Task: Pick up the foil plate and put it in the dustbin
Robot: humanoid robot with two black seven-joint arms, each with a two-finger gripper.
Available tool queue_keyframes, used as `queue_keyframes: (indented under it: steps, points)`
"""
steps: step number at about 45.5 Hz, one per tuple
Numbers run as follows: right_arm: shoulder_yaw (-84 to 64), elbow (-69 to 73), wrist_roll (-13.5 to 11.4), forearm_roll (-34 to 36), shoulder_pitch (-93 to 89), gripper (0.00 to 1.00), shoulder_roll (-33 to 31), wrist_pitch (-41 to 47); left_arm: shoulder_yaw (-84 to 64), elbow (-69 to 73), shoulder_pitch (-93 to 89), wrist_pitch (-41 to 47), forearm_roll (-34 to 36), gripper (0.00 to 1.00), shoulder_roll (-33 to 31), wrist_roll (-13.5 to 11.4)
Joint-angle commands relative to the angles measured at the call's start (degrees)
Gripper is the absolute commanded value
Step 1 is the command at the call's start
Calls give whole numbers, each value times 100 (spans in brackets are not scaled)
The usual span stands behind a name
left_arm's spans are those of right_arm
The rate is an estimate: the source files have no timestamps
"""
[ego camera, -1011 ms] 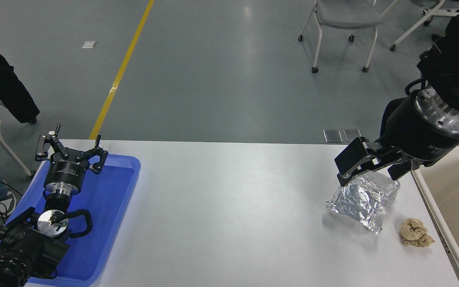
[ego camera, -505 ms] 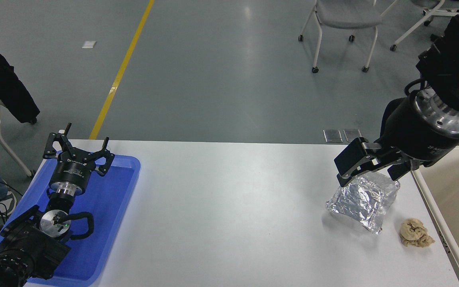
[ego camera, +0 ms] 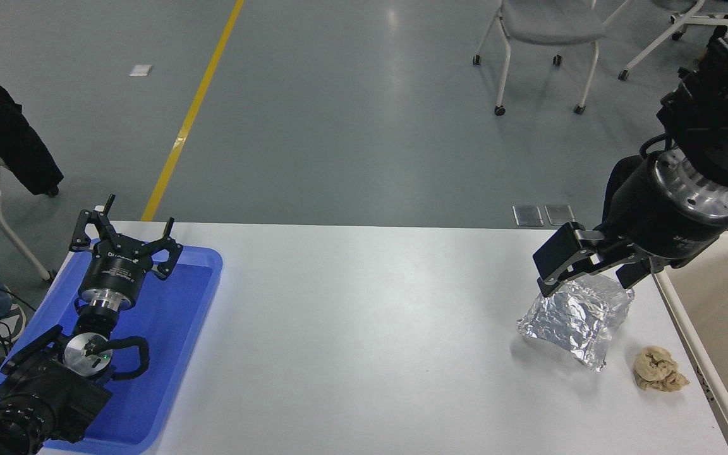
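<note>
Head view: right hand (ego camera: 585,273) is hovering, fingers spread and released, foil plate (ego camera: 576,316) lying well below, dustbin (ego camera: 715,316) waiting right beside it.

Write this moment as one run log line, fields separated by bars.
right gripper: open, high above foil plate | plate: on table | dustbin: right | left gripper: parked

foil plate (ego camera: 576,319): shiny wrinkled metal foil | dustbin (ego camera: 718,316): smooth cream plastic | tray (ego camera: 168,354): glossy blue plastic
</note>
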Motion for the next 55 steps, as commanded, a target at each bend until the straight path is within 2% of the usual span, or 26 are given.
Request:
queue_keyframes:
  steps: [1,23,55]
  points:
    - [-8,-387,0,-297,-550,100,-23,-291,4,0,-2,0,0,100,0,0]
    - [-17,-1574,-26,-1291,-2150,100,-339,-1126,4,0,-2,0,0,100,0,0]
    - [291,-3367,-79,-1221,-4655,100,-436,-2514,4,0,-11,0,0,100,-9,9]
